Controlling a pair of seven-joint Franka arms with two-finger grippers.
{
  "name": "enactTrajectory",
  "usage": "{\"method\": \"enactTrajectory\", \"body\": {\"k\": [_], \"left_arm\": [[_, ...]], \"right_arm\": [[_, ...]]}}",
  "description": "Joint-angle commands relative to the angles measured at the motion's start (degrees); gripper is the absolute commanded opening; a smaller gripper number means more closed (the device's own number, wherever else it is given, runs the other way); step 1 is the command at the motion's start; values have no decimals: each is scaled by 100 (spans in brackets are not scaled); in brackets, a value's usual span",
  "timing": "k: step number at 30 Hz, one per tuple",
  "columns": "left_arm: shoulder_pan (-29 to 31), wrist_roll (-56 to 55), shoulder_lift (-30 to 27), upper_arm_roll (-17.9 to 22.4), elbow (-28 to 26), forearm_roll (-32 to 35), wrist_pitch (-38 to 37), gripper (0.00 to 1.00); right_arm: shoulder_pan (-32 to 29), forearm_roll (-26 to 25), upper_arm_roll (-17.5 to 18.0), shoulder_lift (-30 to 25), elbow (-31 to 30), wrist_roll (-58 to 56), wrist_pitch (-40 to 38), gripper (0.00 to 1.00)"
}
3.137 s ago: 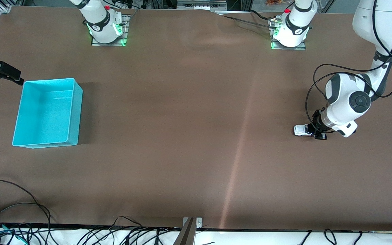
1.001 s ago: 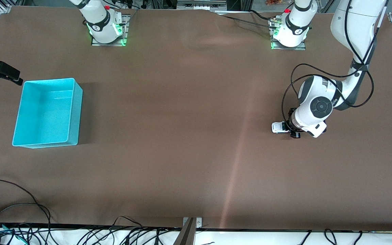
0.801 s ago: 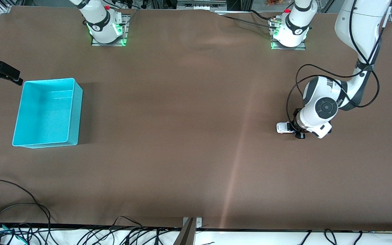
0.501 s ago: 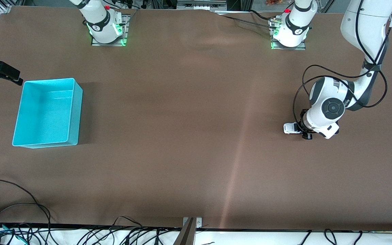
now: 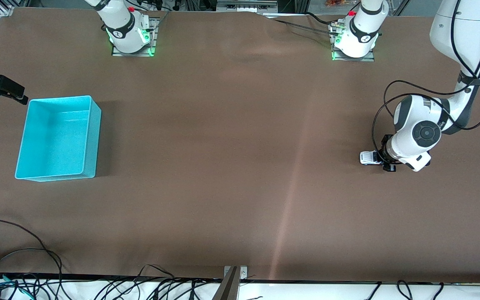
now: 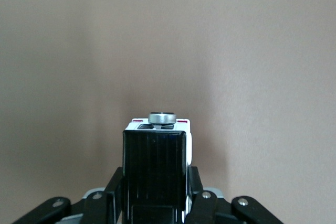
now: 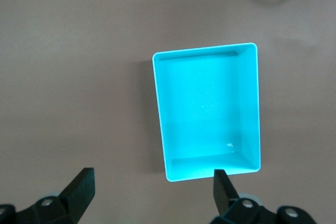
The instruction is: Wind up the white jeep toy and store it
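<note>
- My left gripper is down at the bench, toward the left arm's end, with its fingers clamped on the white jeep toy.
- The jeep sits low at the bench surface; whether its wheels touch the brown covering I cannot tell. Its white nose sticks out of my grip toward the right arm's end of the bench.
- In the left wrist view the jeep's black roof fills the space between my fingers, with the white body edge, two small red marks and a round silver part showing at the end away from my wrist.
- My right gripper waits in the air, beside the turquoise bin at the right arm's end of the bench. Its fingers stand wide apart and hold nothing.
- The right wrist view looks straight down on the bin; its interior shows only turquoise floor and walls.
- The bin and the jeep are well apart, at the two ends of the bench, with bare brown covering between them.
- Loose black cables lie along the bench edge nearest the front camera.
</note>
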Motion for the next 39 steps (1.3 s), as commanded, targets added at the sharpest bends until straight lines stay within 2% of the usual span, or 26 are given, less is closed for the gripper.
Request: {"method": "enactTrajectory", "body": {"k": [1,5,8,9,12,13,14,22,29,39], "left_arm": [[209,278,244,-7,3,220,180,3],[359,305,244,-7,3,405,197,5],[385,313,244,-7,3,440,215,15],[385,313,244,-7,20,440,215,26],[385,322,236,-7,56,440,206,83],[385,340,227,-7,64,440,206,98],[385,366,201,-7,82,432,189,100],[631,436,-247,-34,126,405,-92,100],[754,1436,-757,-42,144,116,-804,100],[719,2703,-1373,-78,336,-60,-1261,100]], "right_arm": [[17,-63,-18,53,156,-31,-47,100],[17,-63,-18,53,156,-31,-47,100],[17,-63,-18,53,156,-31,-47,100],[17,-63,-18,53,156,-31,-47,100],[17,-63,-18,53,156,-31,-47,100],[17,-63,-18,53,156,-31,-47,100],[17,-63,-18,53,156,-31,-47,100],[17,-63,-18,53,156,-31,-47,100],[17,-63,-18,53,156,-31,-47,100],[17,-63,-18,53,156,-31,-47,100]]}}
